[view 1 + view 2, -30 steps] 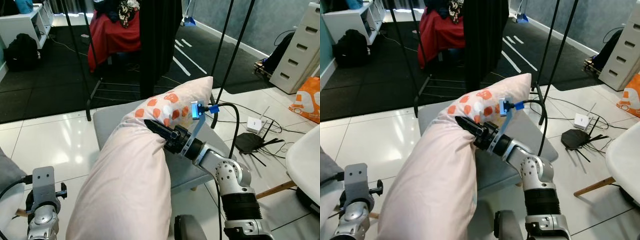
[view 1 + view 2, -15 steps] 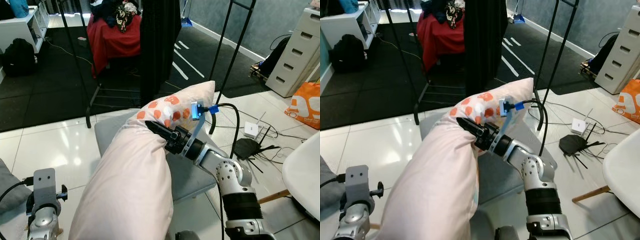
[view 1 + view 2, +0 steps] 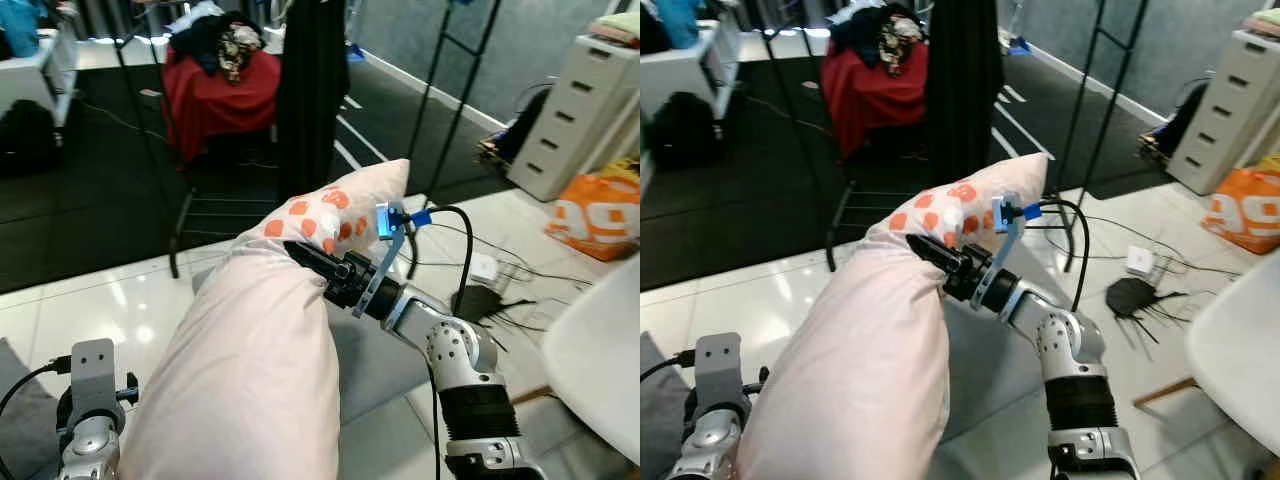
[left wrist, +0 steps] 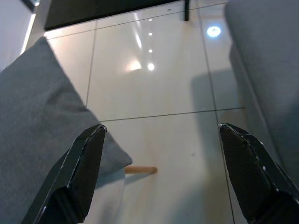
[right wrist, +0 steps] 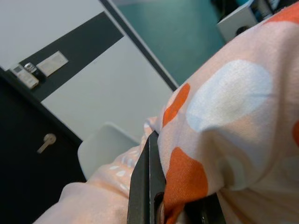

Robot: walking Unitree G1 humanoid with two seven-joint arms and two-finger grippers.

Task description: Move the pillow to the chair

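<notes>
Right wrist view: pillow (image 5: pixel 224 121) hiding hand (image 5: pixel 154 196).

So the right gripper (image 3: pixel 305 257) has its black fingers pinched on a fold of the big pale pink pillow (image 3: pixel 250 350), which has orange dots up at its far end and hangs over a grey chair seat (image 3: pixel 375 350) on the shiny white tile floor (image 3: pixel 90 300). The left arm (image 3: pixel 88 420) just sits low in the near corner. Further back there's a red-draped chair (image 3: pixel 215 85), a black clothes rack (image 3: pixel 440 90), a white drawer unit (image 3: pixel 565 110) and an orange bag (image 3: pixel 595 215).
</notes>
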